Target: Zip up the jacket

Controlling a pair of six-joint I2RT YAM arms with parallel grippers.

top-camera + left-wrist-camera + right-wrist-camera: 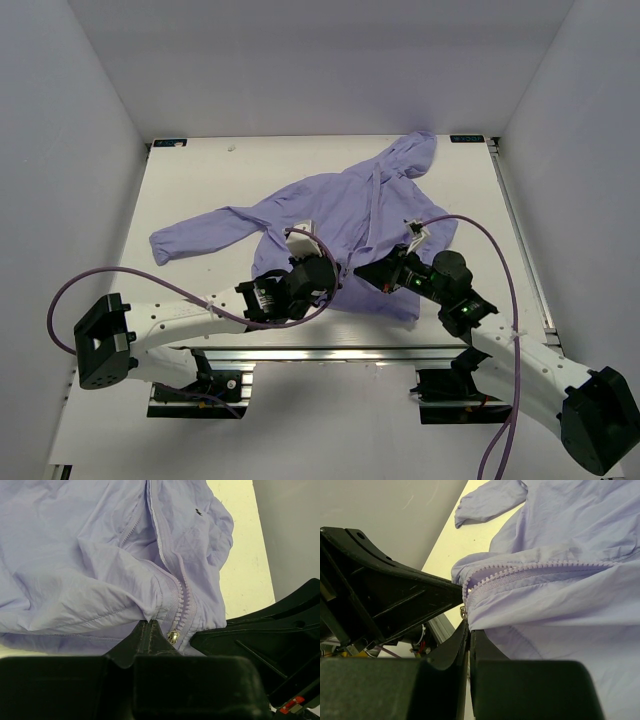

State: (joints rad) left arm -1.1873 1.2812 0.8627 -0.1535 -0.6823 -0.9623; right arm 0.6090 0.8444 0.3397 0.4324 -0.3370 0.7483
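Observation:
The lavender jacket (330,215) lies spread on the white table, with its hood (413,155) at the back right and one sleeve (195,238) stretched to the left. Both grippers meet at its bottom hem near the table's front edge. My left gripper (333,275) is shut on the hem fabric (149,625), just left of the gold zipper slider (172,637). My right gripper (362,270) is shut on the hem (469,627) on the other side of the zipper. The zipper teeth (535,567) run up from there and stand apart just above the slider.
The table (200,180) is boxed in by white walls at the back and both sides. A metal rail (330,352) runs along the front edge. Purple cables (480,235) loop over both arms. In each wrist view the other gripper's black fingers (280,625) sit close beside.

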